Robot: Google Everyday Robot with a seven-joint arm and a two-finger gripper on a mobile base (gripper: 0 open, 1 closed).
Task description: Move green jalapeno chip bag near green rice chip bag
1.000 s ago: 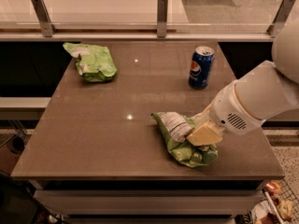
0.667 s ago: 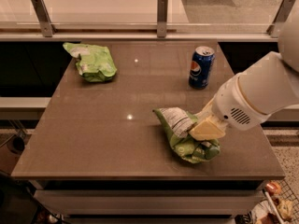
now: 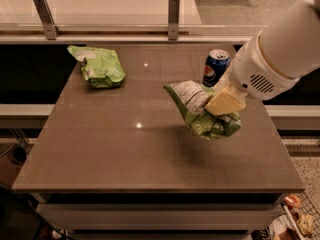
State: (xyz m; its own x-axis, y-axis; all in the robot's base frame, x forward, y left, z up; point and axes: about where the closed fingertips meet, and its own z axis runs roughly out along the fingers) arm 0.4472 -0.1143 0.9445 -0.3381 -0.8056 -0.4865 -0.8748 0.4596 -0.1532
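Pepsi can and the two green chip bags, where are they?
Pepsi can (image 3: 216,66), camera view, blue side.
green jalapeno chip bag (image 3: 189,97), camera view, white printed panel.
green rice chip bag (image 3: 102,66), camera view, crinkly middle.
end effector (image 3: 218,105), camera view, between its fingertips, clamped on the jalapeno bag.

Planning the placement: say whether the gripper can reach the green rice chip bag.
Probably yes: the gripper, at right holding the green jalapeno chip bag, has only bare tabletop between it and the green rice chip bag.
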